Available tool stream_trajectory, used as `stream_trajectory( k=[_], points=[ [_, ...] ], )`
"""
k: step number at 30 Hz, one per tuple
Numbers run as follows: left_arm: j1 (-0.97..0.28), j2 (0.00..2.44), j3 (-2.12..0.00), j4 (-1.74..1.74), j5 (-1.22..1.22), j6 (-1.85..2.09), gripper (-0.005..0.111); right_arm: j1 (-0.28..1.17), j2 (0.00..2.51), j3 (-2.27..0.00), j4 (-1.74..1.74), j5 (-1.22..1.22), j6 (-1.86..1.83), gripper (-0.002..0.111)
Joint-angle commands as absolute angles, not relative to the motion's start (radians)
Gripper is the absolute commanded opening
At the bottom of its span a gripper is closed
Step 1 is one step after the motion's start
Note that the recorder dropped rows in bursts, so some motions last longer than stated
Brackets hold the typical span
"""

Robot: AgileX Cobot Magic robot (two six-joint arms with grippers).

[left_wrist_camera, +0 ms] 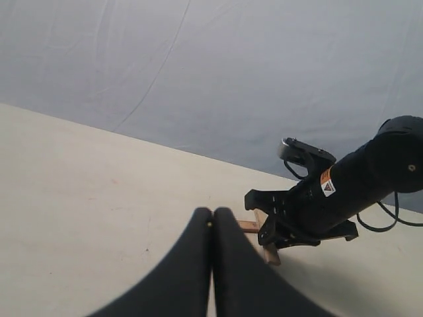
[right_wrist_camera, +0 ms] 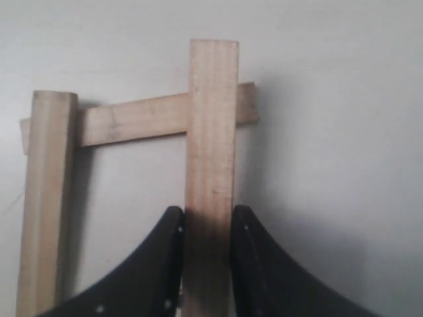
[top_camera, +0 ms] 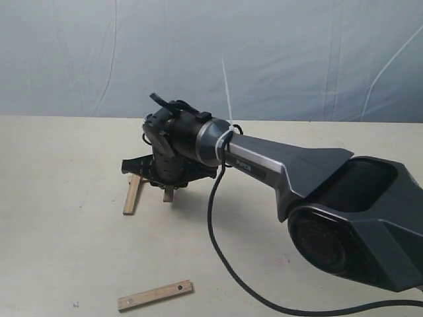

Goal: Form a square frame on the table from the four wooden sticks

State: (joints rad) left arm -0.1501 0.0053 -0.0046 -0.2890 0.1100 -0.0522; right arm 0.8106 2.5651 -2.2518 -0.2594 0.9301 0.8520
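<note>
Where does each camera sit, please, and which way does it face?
Exterior: off the arms, facing across the table to the cloth backdrop; shows the right arm.
Left wrist: behind the shut left gripper, facing the right gripper.
Right wrist: above its fingers, looking down at the held stick.
Shared: exterior and left wrist both show the right gripper.

Gripped stick [right_wrist_camera: 211, 125] and side stick [right_wrist_camera: 46, 198] atop crosswise stick [right_wrist_camera: 132, 120] beneath right hand [right_wrist_camera: 208, 218]; fourth stick [top_camera: 155, 295] apart on table [top_camera: 53, 264].
</note>
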Motion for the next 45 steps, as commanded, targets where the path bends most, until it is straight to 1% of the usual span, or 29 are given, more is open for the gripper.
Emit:
stream_trajectory(
  k=[1,8,13,18,23,26,29,33,36,40,45],
  points=[
    [-0.16,0.0,0.0,-0.296,0.111,-0.052,0.0,0.81,2.578,-2.26,-0.288,0.924,0.856,-0.001],
    [-0.16,0.0,0.0,-0.298,0.111,-0.052,0.0,0.81,2.598,-2.26,-0.285,0.902,0.865,-0.001],
    [-0.16,0.0,0.0,-0.298,0.111,-0.052,0.0,0.807,2.56,-2.26,-0.293,0.924,0.854,-0.001],
    [-0.16,0.0,0.0,-0.296,0.111,-0.05,0.0,0.808,2.483,-2.26,-0.311,1.001,0.742,-0.001],
    [-0.16,0.0,0.0,-0.296,0.111,-0.046,0.0,0.81,2.4,-2.233,-0.292,1.132,0.585,-0.001],
    [-0.16,0.0,0.0,-0.296,0.111,-0.044,0.0,0.82,2.32,-2.115,-0.282,1.108,0.556,-0.001],
    [-0.16,0.0,0.0,-0.296,0.114,-0.044,0.0,0.833,2.217,-1.909,-0.248,0.962,0.565,-0.001],
    [-0.16,0.0,0.0,-0.296,0.115,-0.044,0.0,0.855,2.091,-1.606,-0.22,0.723,0.677,-0.001],
    [-0.16,0.0,0.0,-0.296,0.115,-0.044,0.0,0.88,2.055,-1.46,-0.264,0.618,0.813,-0.001],
    [-0.16,0.0,0.0,-0.296,0.115,-0.044,0.0,0.93,2.056,-1.375,-0.363,0.589,0.967,-0.001],
    [-0.16,0.0,0.0,-0.296,0.115,-0.044,0.0,1.011,2.079,-1.367,-0.482,0.604,1.109,-0.001]
  ],
)
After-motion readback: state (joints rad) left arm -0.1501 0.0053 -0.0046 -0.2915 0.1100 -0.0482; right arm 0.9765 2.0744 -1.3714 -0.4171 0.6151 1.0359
